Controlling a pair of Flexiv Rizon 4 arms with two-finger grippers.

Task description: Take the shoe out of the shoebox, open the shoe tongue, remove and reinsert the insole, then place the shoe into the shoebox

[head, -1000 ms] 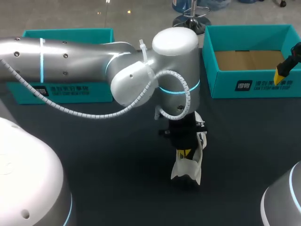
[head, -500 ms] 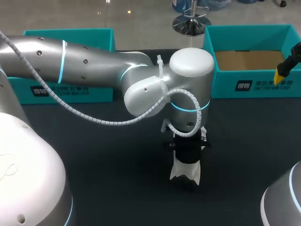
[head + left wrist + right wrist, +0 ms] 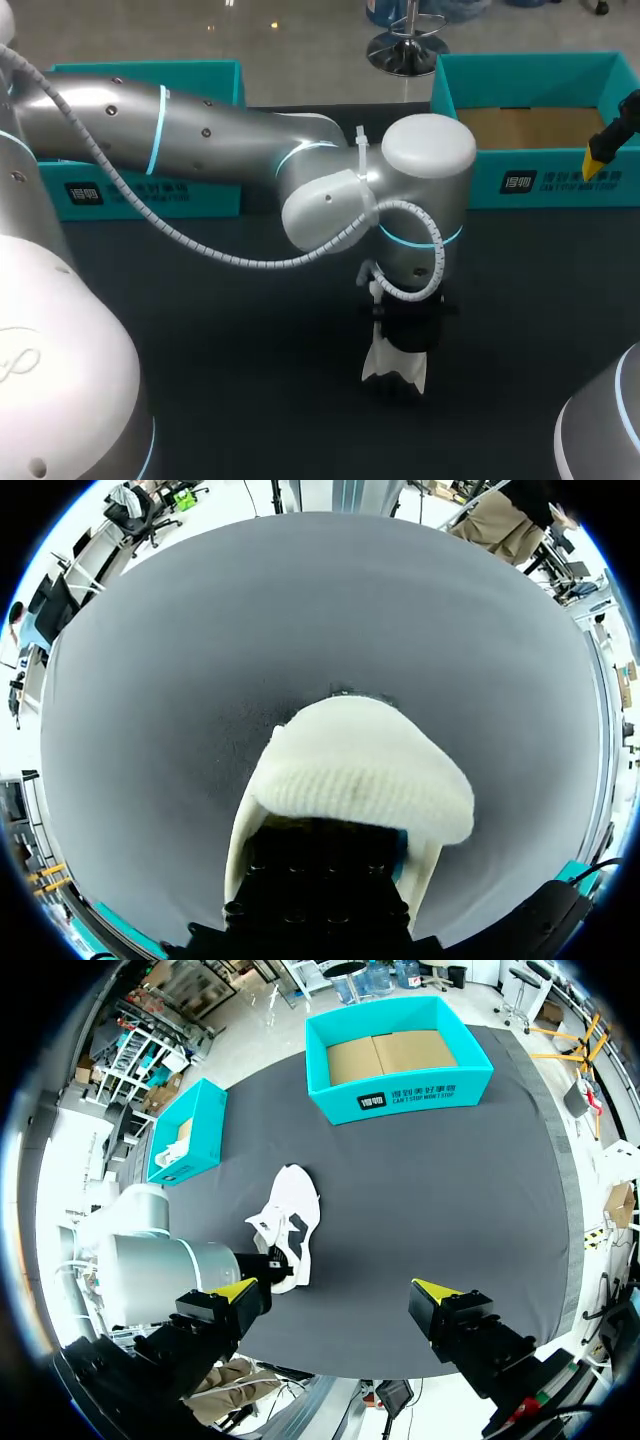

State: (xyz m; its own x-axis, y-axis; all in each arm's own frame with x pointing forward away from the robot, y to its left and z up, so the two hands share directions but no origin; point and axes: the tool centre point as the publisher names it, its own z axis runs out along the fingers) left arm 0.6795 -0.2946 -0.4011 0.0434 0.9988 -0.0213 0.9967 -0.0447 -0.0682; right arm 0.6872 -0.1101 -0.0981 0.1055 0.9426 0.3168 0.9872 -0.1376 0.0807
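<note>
You have the shoe (image 3: 395, 365) out of the shoebox (image 3: 480, 180) and lying on the dark surface (image 3: 230, 350), well apart from the box, so the first step looks done; the shoebox shows only bare cardboard inside. Your left arm (image 3: 200, 150) reaches past the middle and comes down onto the shoe; in the left wrist view the left end effector (image 3: 318, 875) sits low against the shoe's opening, with the white knit upper (image 3: 360, 770) just ahead of it. Its yellow tips are hidden there, but it is shut; you cannot tell whether it is pinching anything.

No insole lies loose on the surface in any view; I judge you are at the tongue or insole step, though which of the two the pictures do not settle.

Your right end effector (image 3: 335, 1295) hangs spread and holding nothing, up near the shoebox's front right corner in the head view and well away from the shoe (image 3: 288, 1222).

Left to do, as I read it: finish the tongue and insole work; then carry the shoe into the shoebox (image 3: 400, 1060).
</note>
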